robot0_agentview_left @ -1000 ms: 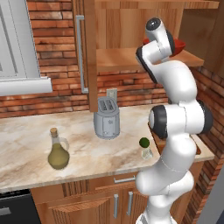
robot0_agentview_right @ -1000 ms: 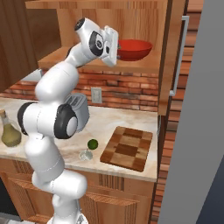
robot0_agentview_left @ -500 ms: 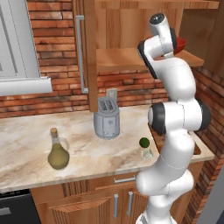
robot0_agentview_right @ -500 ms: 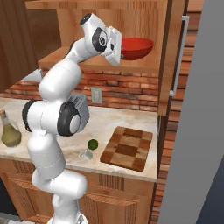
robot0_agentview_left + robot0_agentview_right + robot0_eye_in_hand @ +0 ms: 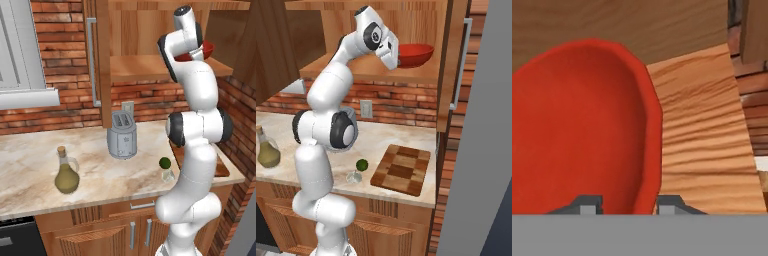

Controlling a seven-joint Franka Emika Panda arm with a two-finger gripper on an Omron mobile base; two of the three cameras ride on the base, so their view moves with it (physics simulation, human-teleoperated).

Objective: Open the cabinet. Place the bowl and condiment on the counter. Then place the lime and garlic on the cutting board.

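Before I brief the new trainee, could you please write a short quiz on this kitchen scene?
1. True or false: the condiment bottle stands on the counter.
2. Where is the bowl? A: on the stove. B: on the shelf of the open cabinet. C: beside the toaster.
3. How many of the lime and the garlic lie on the cutting board?

Key: 1 true. 2 B. 3 zero; both lie on the counter beside the board.
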